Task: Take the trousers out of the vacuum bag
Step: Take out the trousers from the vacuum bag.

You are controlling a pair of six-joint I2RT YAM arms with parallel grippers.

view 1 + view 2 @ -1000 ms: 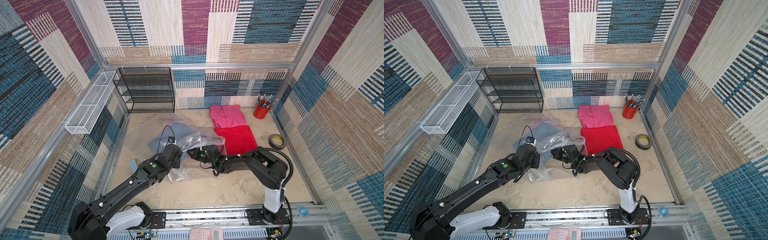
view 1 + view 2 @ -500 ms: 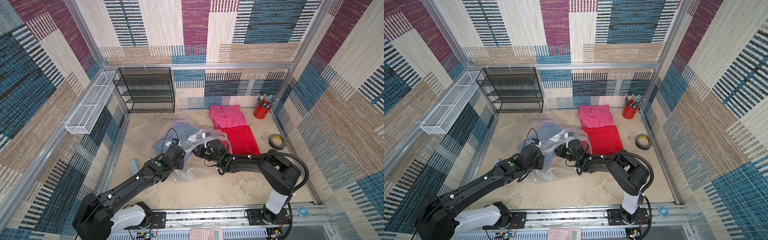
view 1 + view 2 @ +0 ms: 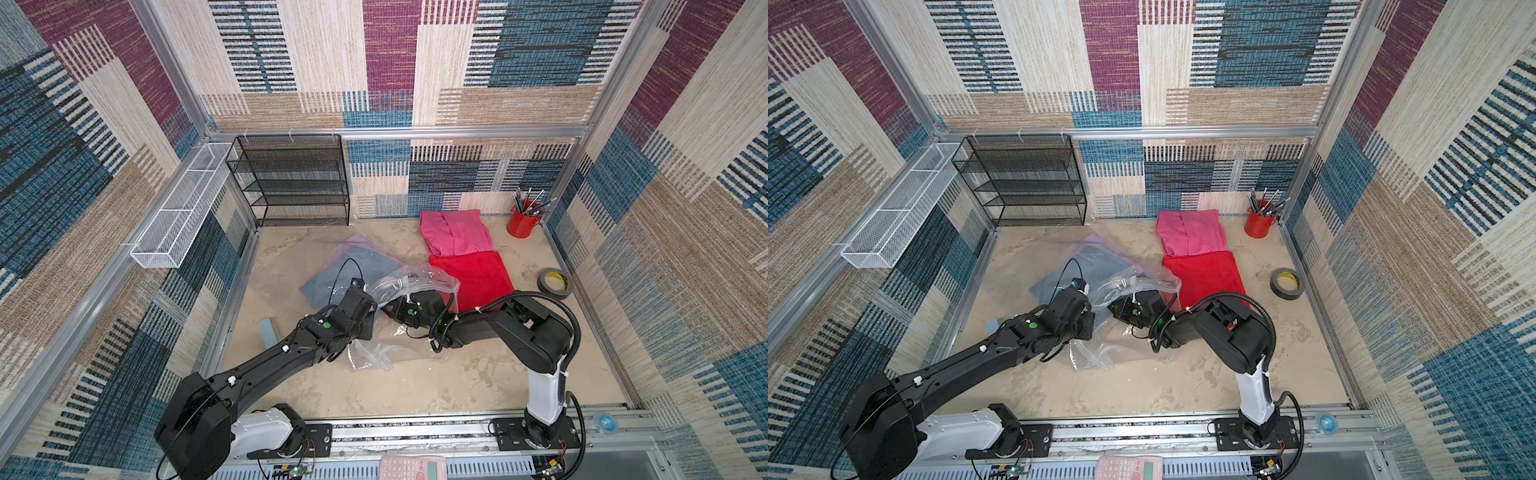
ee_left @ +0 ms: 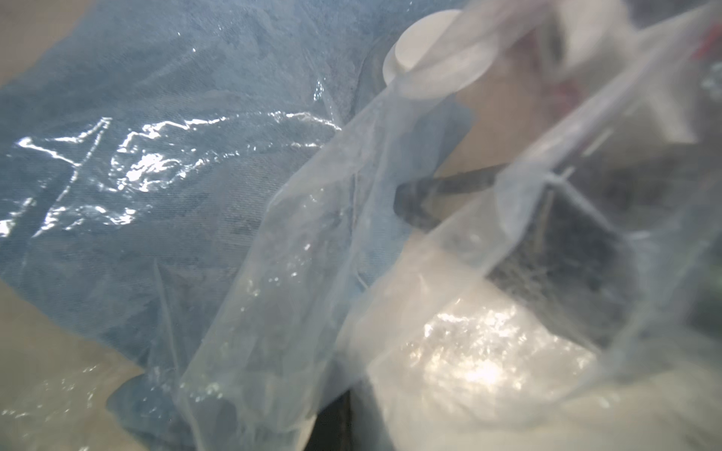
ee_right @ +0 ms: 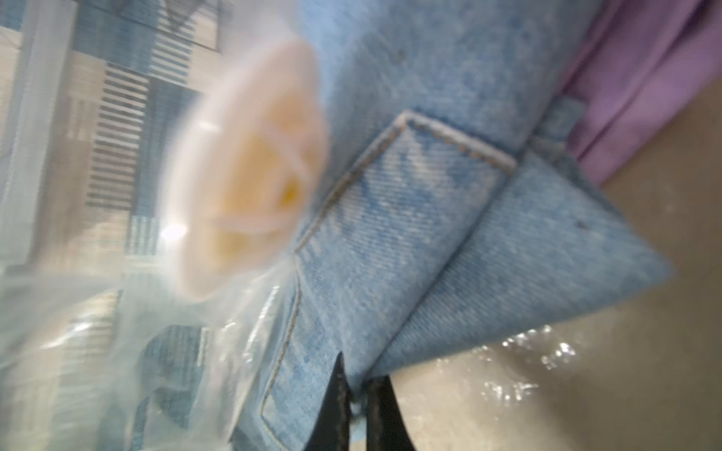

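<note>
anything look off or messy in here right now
The vacuum bag is the odd thing: crumpled and hoisted in a hump over the right end effector, which pinches the denim trousers. Those lie skewed at mid-table, lilac trousers peeking out past them, unlike the pink trousers and red trousers laid flat at the back.

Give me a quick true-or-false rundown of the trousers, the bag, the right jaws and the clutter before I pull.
1. The pink trousers lie outside the vacuum bag. True.
2. The right gripper has its jaws open, clear of the denim trousers. False: the jaws are shut on the denim's edge.
3. The lilac trousers show beside the denim trousers. True.
4. The pencil cup lies tipped over. False: it stands upright in the far corner.
5. The tape roll sits on the red trousers. False: it lies on the bare table, apart from them.
</note>
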